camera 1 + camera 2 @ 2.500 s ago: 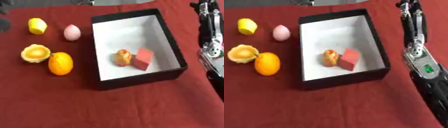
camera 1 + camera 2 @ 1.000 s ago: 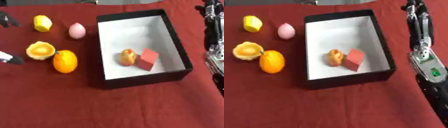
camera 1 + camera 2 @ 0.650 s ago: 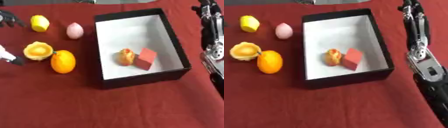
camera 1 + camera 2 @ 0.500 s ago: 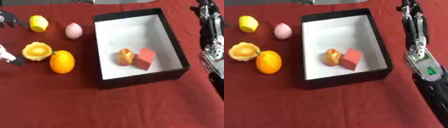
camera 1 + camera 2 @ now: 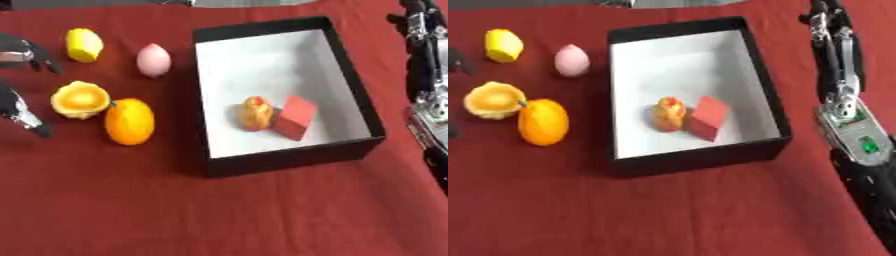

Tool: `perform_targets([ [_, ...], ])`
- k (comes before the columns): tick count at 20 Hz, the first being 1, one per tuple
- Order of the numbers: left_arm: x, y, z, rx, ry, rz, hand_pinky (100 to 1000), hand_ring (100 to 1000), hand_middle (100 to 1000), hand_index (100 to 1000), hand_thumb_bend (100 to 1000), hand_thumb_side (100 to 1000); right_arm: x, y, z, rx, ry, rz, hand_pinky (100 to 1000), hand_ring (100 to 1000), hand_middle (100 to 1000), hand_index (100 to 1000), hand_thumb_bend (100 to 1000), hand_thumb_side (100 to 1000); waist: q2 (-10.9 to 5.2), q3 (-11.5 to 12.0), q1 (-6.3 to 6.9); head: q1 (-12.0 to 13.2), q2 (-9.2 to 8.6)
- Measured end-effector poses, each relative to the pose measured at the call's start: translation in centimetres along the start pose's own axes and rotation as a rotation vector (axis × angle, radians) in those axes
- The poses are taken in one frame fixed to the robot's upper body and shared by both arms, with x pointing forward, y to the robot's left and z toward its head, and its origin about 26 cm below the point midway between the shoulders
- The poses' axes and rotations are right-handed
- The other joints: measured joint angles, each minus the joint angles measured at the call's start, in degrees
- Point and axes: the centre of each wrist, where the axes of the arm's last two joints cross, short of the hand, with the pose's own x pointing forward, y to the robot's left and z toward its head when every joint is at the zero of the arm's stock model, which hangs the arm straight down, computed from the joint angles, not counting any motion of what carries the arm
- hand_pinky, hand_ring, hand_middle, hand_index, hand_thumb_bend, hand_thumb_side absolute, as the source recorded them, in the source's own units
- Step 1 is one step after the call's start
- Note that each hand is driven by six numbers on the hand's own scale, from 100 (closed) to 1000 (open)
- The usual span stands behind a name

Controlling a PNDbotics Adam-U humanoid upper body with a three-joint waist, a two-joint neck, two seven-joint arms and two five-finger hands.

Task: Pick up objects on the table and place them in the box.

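The black box [image 5: 343, 65] with its white floor sits in the upper middle of the frame on the red desk [image 5: 219, 215]. Inside it, near the lower end, a small orange-yellow fruit-like piece [image 5: 256, 113] lies touching a red block [image 5: 295, 117]. Four things are not yet in the box, all at the left of the frame: a yellow piece [image 5: 84, 45] at the upper left, a pink egg-shaped piece [image 5: 153, 60] just beside the box's left wall, a yellow cup-shaped piece [image 5: 80, 99] and an orange [image 5: 129, 121] touching or nearly touching it.

The left hand [image 5: 24, 54] shows only as dark fingers [image 5: 21, 111] at the left edge, spread apart with nothing between them, one group near the yellow piece and another beside the cup-shaped piece. The right arm [image 5: 846, 115] runs along the right edge; its hand is in view, open and holding nothing.

The main risk is the crowding. If the left hand closes on the cup-shaped piece, the fingers may nudge the orange, which looks round enough to roll. A rounded piece may also slip from the fingers, or clip the box's near wall on the way over and drop outside.
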Motion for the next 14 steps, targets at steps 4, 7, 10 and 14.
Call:
perform_targets([
  [4,-0.5,-0.9,-1.6,-0.027,0.004,0.047,771,799,798,863,726,575,-0.1,0.0,0.0,-0.001,0.003,-0.001,962,817,869,925,100,780,0.08,-0.1,-0.26,0.3,0.0],
  [7,-0.7,-1.4,-2.5,-0.037,-0.014,0.11,760,789,788,854,702,606,-0.1,0.1,0.1,-0.003,0.006,-0.009,963,817,869,926,100,782,0.27,-0.1,-0.35,0.4,0.0],
  [10,-0.6,-1.2,-3.0,-0.032,-0.03,0.156,750,778,772,833,670,624,-0.1,0.2,0.1,-0.003,0.007,-0.017,963,816,868,926,100,784,0.45,-0.2,-0.34,0.4,0.0],
  [14,-0.3,-0.8,-3.5,-0.006,-0.037,0.191,735,765,760,829,641,668,-0.1,0.3,0.1,0.0,0.006,-0.021,964,816,868,926,100,786,0.71,-0.3,-0.34,0.5,0.0],
])
